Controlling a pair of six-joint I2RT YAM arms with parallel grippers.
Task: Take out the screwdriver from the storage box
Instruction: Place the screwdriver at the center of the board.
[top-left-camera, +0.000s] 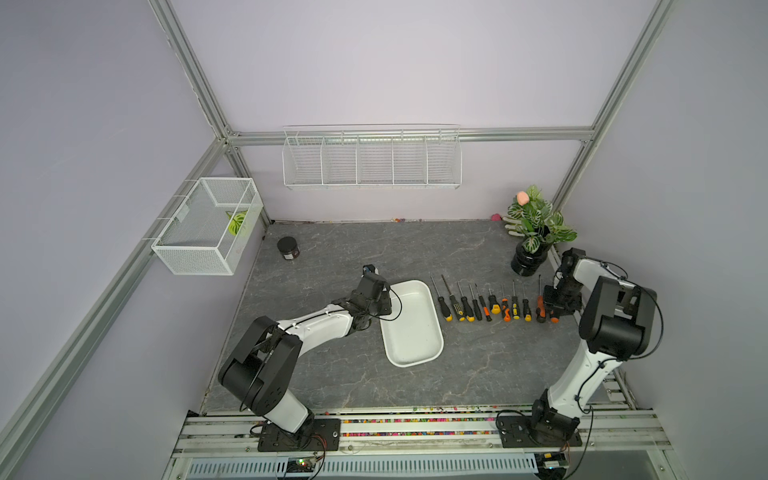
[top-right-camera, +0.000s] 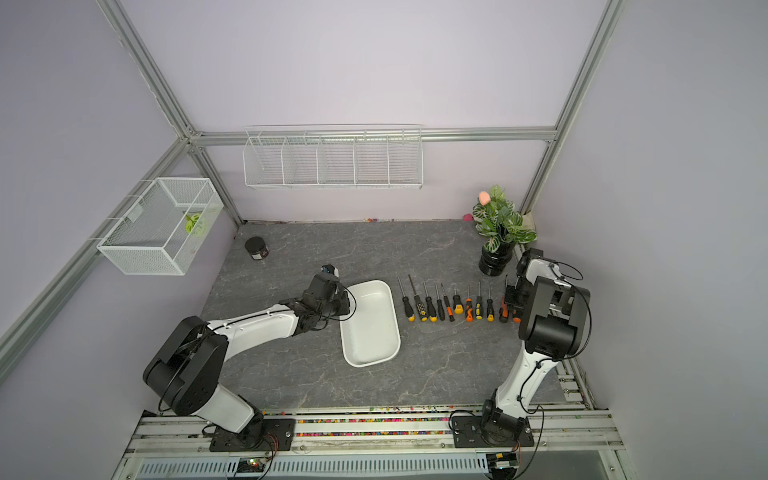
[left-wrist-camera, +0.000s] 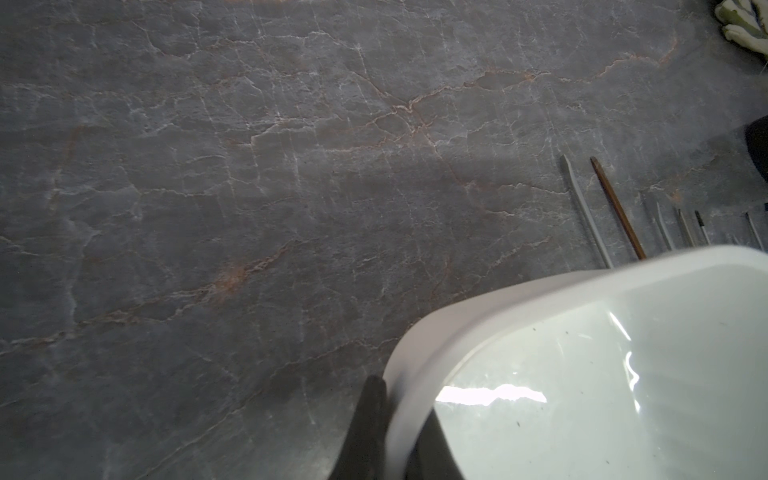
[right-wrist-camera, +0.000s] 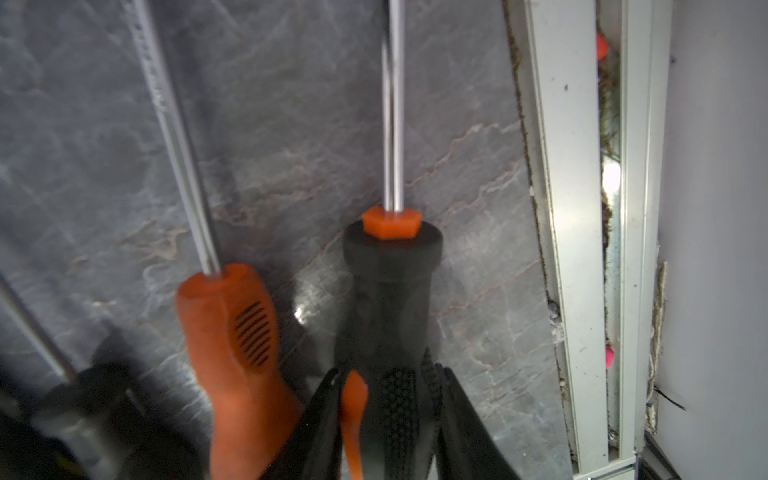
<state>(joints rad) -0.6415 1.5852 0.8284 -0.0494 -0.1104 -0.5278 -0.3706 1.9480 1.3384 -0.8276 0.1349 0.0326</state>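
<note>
storage box: white tub, mid-table, long axis running away from the arm bases, slightly skewed. in the left wrist view its inside is bare glossy white floor with a few dark specks.

left gripper: on the box's left wall, near the far corner. one finger outside the wall, one inside, jaws clamped on the rim. in both top views the box looks to sit flat on the table.

row of screwdrivers: on the table just right of the box, outside it. handles lie toward the bases, shafts point at the back wall, roughly parallel. handles are black with yellow or orange.

screwdriver: black handle with an orange hex collar. it is at the right end of that row, well apart from the box, near the rail along the table's right edge. right gripper is over the handle end, jaws tight against both sides of the ribbed grip, holding it. cannot tell whether it lies on the table or is just off it. orange-handled neighbour just beside it, a gap between the two handles.

potted plant: back right corner, beyond the right wrist. black jar: back left of the table. wire basket on the left wall, wire rack on the back wall.
</note>
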